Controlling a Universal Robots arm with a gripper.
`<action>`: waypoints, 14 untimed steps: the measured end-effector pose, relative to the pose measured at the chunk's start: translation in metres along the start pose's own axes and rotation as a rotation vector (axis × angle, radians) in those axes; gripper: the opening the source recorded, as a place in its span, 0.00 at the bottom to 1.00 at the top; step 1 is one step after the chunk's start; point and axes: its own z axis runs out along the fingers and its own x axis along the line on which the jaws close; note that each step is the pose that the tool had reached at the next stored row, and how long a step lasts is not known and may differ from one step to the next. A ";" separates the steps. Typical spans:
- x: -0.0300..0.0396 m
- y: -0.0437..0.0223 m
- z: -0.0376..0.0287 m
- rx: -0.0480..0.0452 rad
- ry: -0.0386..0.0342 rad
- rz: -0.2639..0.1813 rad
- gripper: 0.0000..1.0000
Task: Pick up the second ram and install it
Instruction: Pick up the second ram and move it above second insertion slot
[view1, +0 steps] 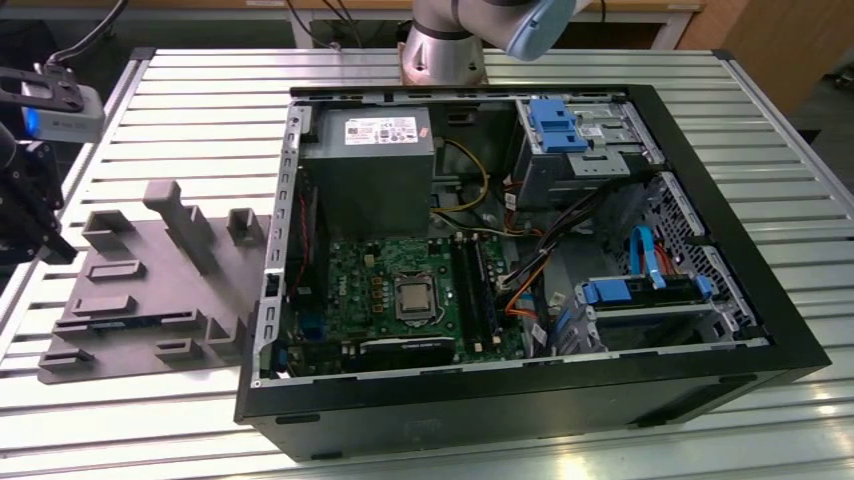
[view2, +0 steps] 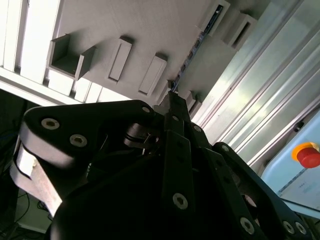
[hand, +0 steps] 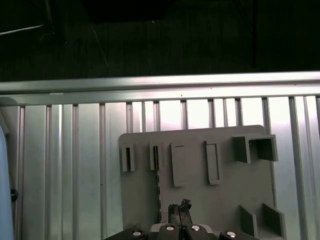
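Hovering over grey tray (hand: 225, 200), pincer (hand: 180, 212) closed — tips near second ram (hand: 158, 190).

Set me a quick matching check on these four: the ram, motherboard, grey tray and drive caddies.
1 second ram
2 motherboard
3 grey tray
4 drive caddies

A green, flat inside the case
B blue
C on edge in a tray slot
D on the table, exterior view's left of the case

Pairs: 1-C, 2-A, 3-D, 4-B
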 end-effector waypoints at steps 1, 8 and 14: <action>0.0000 -0.0002 0.0003 0.0000 0.0000 0.000 0.11; 0.0000 -0.0007 0.0027 -0.0001 0.0000 -0.001 0.11; 0.0001 -0.0009 0.0045 -0.0002 0.0000 -0.002 0.11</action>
